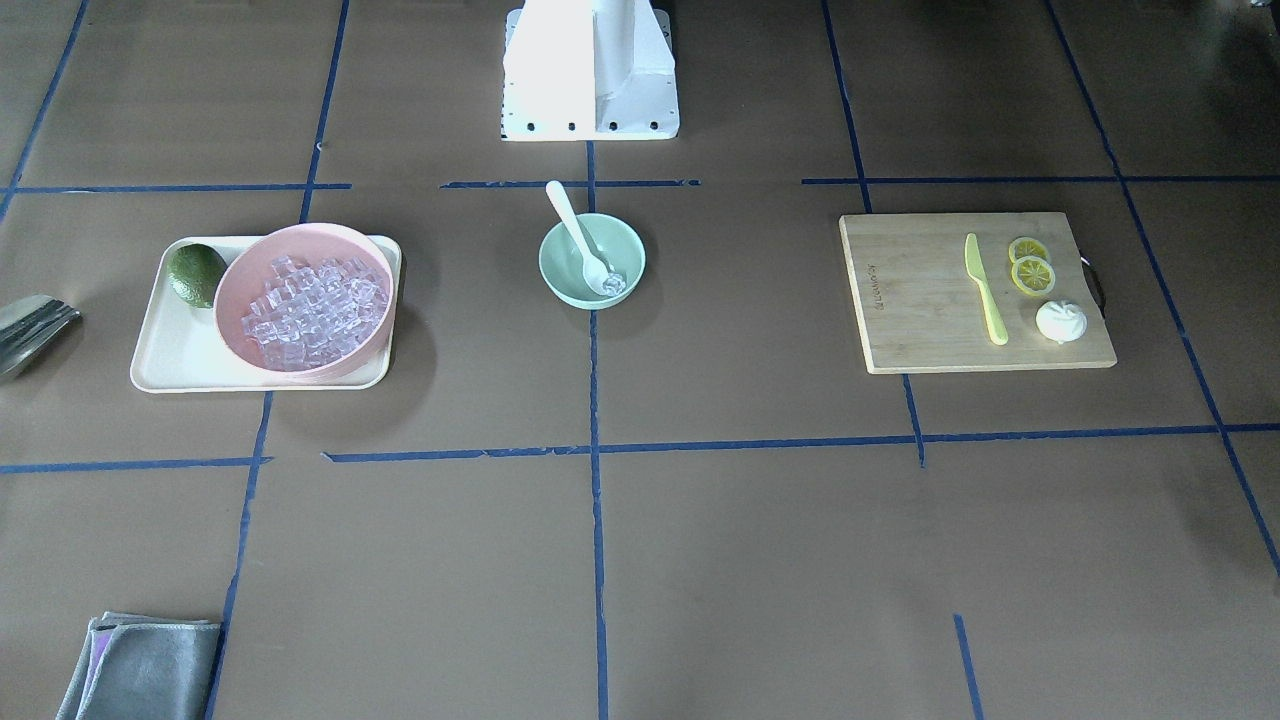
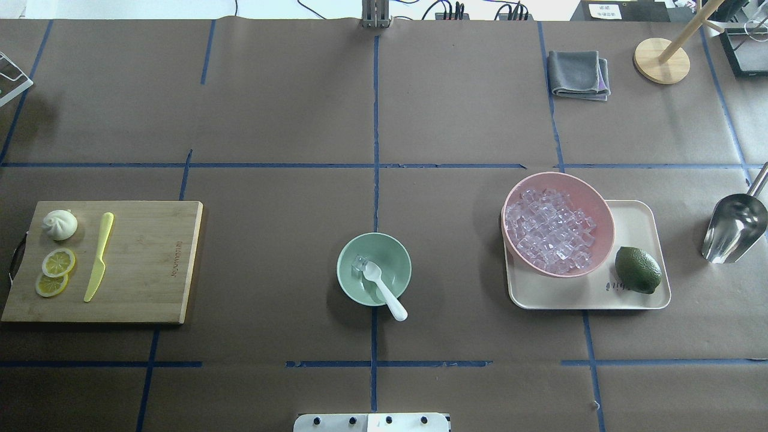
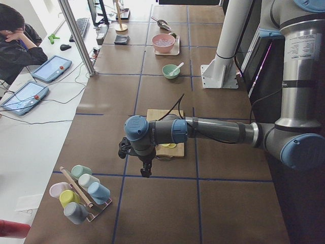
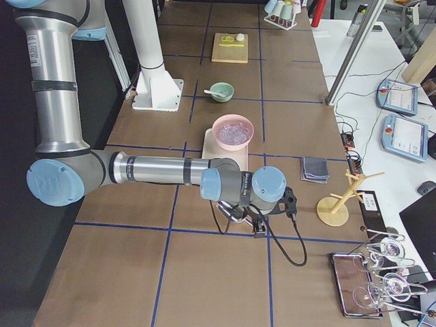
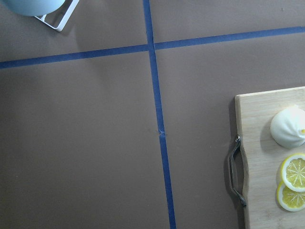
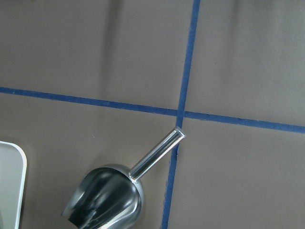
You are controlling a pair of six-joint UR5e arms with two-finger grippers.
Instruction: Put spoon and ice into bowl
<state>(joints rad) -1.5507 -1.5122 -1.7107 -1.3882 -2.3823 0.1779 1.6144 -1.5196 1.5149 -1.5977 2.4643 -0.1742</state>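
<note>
Brown paper table top, gridded with blue tape. At centre, on the middle tape line: small round pale mint-green bowl (image 2: 398, 257).

Inside the bowl: slim white plastic spoon (image 2: 384, 292), oval scoop down on the bowl floor, long handle propped on the rim and jutting out on the robot's side. Handle too long to lie flat, hence the lean. Just beside the scoop: small clear glassy ice cube (image 2: 360, 263), touching or nearly touching it; cannot tell whether one cube or more.

Robot's right side: larger pink bowl (image 2: 605, 217) heaped with clear cubes, seated on a cream rectangular tray (image 2: 637, 211) next to a dark green round fruit (image 2: 638, 270). Likely the ice supply. Shiny metal scoop (image 2: 735, 227) off the tray, well apart from the centre. Folded grey cloth (image 2: 579, 74) on the far side.

Robot's left side: bamboo cutting board (image 2: 150, 258) carrying a yellow-green plastic knife (image 2: 99, 257), two lemon slices (image 2: 58, 262) and a white round bun (image 2: 60, 225). None of it needed for the task.

Left gripper (image 3: 145, 172): hanging over bare table at the left end, near the board's handle edge. Jaw opening: wide open; nothing seen in hold.

Right gripper (image 4: 259, 229): at the right end, above the metal scoop. Jaw opening: wide open too.

Judgement: both arms out wide, the right one moving, well away from the centre, plausibly to keep from knocking the spoon handle. Spoon and ice both in the bowl, so task apparently complete. Remaining risk: overhanging handle tipping out if bumped.
</note>
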